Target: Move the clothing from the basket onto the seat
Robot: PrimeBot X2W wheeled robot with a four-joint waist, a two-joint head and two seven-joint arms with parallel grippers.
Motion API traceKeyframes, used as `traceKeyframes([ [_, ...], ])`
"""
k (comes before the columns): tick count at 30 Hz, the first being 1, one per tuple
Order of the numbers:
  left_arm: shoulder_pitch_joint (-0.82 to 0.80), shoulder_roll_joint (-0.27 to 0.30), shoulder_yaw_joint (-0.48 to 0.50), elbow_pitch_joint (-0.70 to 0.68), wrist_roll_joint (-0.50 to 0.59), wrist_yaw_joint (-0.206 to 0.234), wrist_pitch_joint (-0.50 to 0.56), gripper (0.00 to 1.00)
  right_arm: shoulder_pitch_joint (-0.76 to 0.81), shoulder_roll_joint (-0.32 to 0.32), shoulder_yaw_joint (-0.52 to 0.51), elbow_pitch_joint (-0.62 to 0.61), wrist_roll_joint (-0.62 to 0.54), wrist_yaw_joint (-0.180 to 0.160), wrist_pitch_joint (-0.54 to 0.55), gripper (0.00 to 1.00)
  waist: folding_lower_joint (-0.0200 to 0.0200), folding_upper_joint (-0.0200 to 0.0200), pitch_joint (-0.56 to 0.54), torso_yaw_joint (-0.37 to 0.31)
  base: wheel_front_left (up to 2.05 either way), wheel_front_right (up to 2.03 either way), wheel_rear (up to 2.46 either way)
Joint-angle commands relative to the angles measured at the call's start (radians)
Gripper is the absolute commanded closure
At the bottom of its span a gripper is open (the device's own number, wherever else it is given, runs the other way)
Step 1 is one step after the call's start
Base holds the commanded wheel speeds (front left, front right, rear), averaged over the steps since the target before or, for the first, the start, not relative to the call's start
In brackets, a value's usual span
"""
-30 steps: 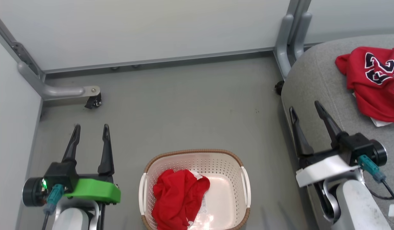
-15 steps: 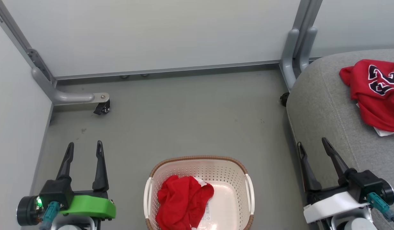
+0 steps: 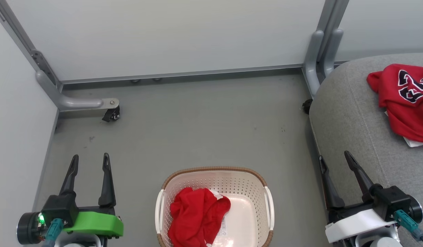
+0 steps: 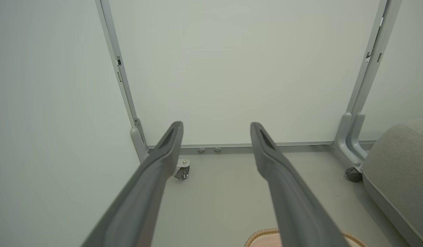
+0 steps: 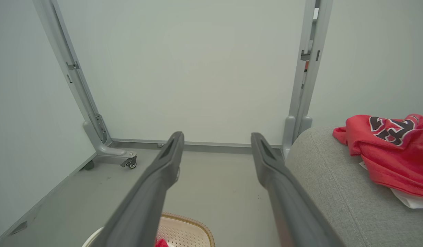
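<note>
1. the left tool (image 3: 90,156) sits at the lower left of the head view. both fingers are spread as wide as they go, with nothing between them. it hangs over bare floor (image 3: 197,120) and touches nothing.
2. the right tool (image 3: 334,155) is at the lower right and it's the same deal: wide open and empty. its fingers stand over the near left edge of the seat (image 3: 352,120). looks clear of the fabric, but i can't say for sure.
3. between the two tools, at bottom centre, the basket (image 3: 215,169) stands on the floor. a red garment (image 3: 194,216) is bunched up in its left half, with a bit of white showing at its upper right. the basket's right half is bare.
4. the jersey (image 3: 403,99) with the black lettering lies crumpled on the seat at the far right edge of the frame. so i'd call the job about half done.
5. handling guess: thin, floppy sports fabric, light and not fragile. it'll drape and trail when lifted, and a shallow pinch on one slick layer could slide off.
6. i'd grab the highest fold near the middle of the bundle and pinch a thick wad. then lift high enough that the tail clears the rim.
</note>
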Motion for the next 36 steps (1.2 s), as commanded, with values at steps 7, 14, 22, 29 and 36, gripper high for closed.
traceKeyframes([
  [7, 0.001, -0.011, 0.015, 0.004, 0.019, -0.014, -0.003, 0.00, 0.004, -0.002, 0.003, 0.006, 0.004, -0.001, -0.003, 0.00, 0.0001, 0.0098, 0.003, -0.004, 0.00, 0.00, 0.00],
  [14, -0.050, -0.007, -0.009, 0.018, 0.045, -0.043, -0.003, 0.00, -0.020, -0.002, 0.021, 0.006, 0.006, -0.001, -0.003, 0.00, 0.0001, 0.0098, 0.015, -0.021, 0.00, 0.00, 0.00],
  [22, -0.188, 0.023, -0.088, 0.074, 0.078, -0.083, -0.003, 0.00, -0.079, -0.002, 0.060, -0.013, 0.004, -0.001, -0.003, 0.00, 0.0001, 0.0098, 0.088, -0.077, 0.00, 0.00, 0.00],
  [29, -0.336, 0.060, -0.193, 0.183, 0.081, -0.099, -0.002, 0.00, -0.151, -0.002, 0.096, -0.040, 0.005, -0.001, -0.003, 0.00, 0.0001, 0.0098, 0.196, -0.134, 0.00, 0.00, 0.00],
  [36, -0.479, 0.109, -0.347, 0.340, 0.061, -0.100, -0.002, 0.00, -0.236, -0.002, 0.127, -0.069, 0.006, -0.001, -0.003, 0.00, 0.0001, 0.0098, 0.329, -0.191, 0.00, 0.00, 0.00],
])
